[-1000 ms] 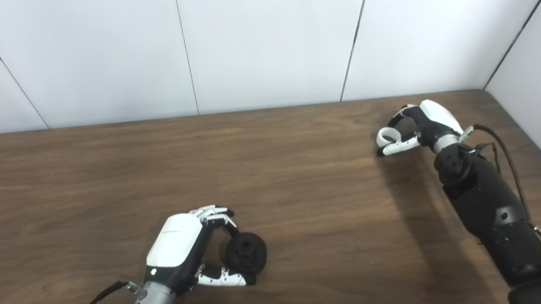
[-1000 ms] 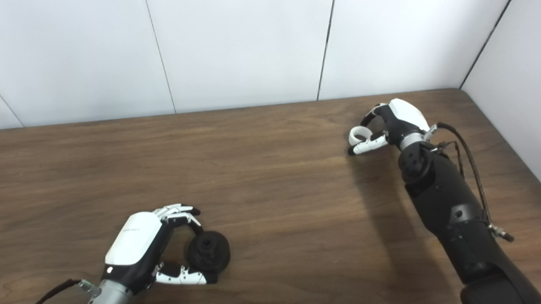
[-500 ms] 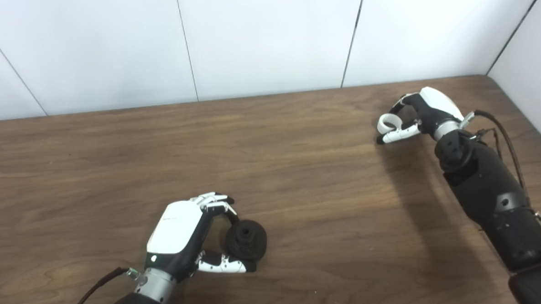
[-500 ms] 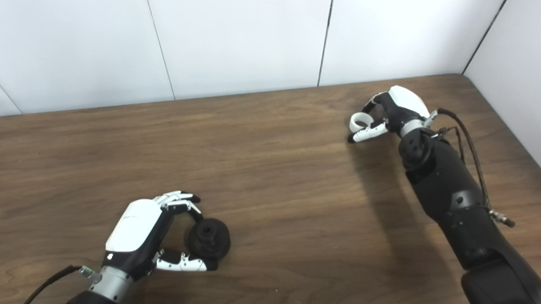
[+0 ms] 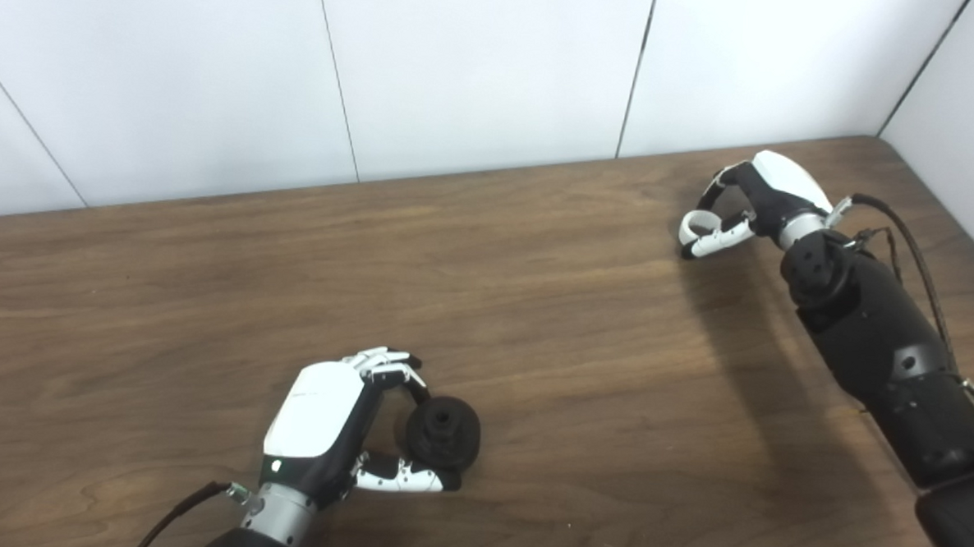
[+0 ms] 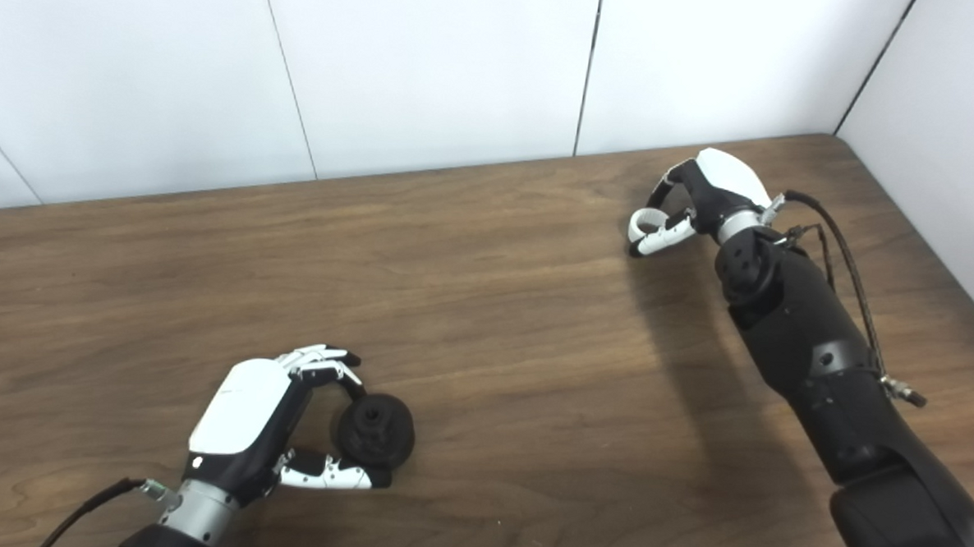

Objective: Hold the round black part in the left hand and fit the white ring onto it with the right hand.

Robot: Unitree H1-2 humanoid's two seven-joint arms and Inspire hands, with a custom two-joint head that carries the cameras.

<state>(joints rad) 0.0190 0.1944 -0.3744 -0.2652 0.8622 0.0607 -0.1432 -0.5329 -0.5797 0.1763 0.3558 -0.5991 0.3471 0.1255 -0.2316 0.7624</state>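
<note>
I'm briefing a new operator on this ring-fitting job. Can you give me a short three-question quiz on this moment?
1. True or false: the white ring is already fitted on the round black part.
2. Which hand holds the ring? A) left hand B) right hand
3. Fill in: the black part sits near the table's ____ edge, front or back.

Key: 1 false; 2 B; 3 front.

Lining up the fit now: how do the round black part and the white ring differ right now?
The round black part is dark and chunky with a central hub; the white ring is thin, pale and open through the middle. The black part sits near the table's front edge in the left hand; the ring is far back on the right, in the right hand. Both are round, and each is gripped.
</note>
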